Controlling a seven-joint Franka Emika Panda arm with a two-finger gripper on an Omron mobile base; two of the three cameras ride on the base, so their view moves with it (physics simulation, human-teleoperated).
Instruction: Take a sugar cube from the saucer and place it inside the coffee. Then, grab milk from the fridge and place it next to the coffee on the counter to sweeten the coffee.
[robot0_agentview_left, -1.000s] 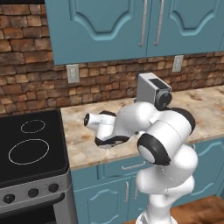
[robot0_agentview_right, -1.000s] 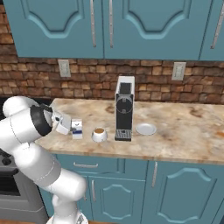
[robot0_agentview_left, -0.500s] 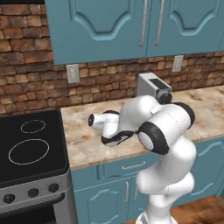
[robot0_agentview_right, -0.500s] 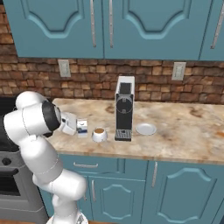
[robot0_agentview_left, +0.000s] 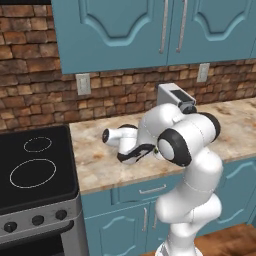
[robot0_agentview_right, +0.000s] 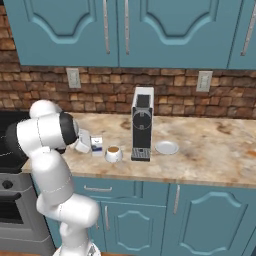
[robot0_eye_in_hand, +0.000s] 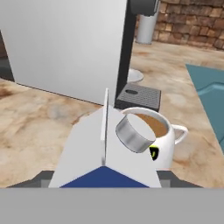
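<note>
My gripper (robot0_agentview_right: 88, 143) is shut on the milk (robot0_agentview_right: 96, 145), a small white carton with a blue band. The carton stands upright just left of the coffee (robot0_agentview_right: 113, 153), low over the counter (robot0_agentview_right: 210, 150). I cannot tell whether its base touches the stone. In the hand view the milk (robot0_eye_in_hand: 105, 148) rises between my dark fingertips (robot0_eye_in_hand: 168, 176), its gabled top and grey cap in front of the coffee (robot0_eye_in_hand: 164, 144) with brown liquid. The saucer (robot0_agentview_right: 166, 147) lies right of the coffee machine. The sugar cube is hidden and the fridge is out of view.
The tall grey-and-black coffee machine (robot0_agentview_right: 142, 125) stands right behind the cup, and its pale side (robot0_eye_in_hand: 65, 48) looms close in the hand view. A black stovetop (robot0_agentview_left: 35, 170) lies to the left. Teal wall cabinets (robot0_agentview_right: 125, 30) hang over the brick wall.
The arm has swung in towards the counter, and the carton has shifted a little to the right, closer to the cup. Cup, machine and saucer have stayed put.
</note>
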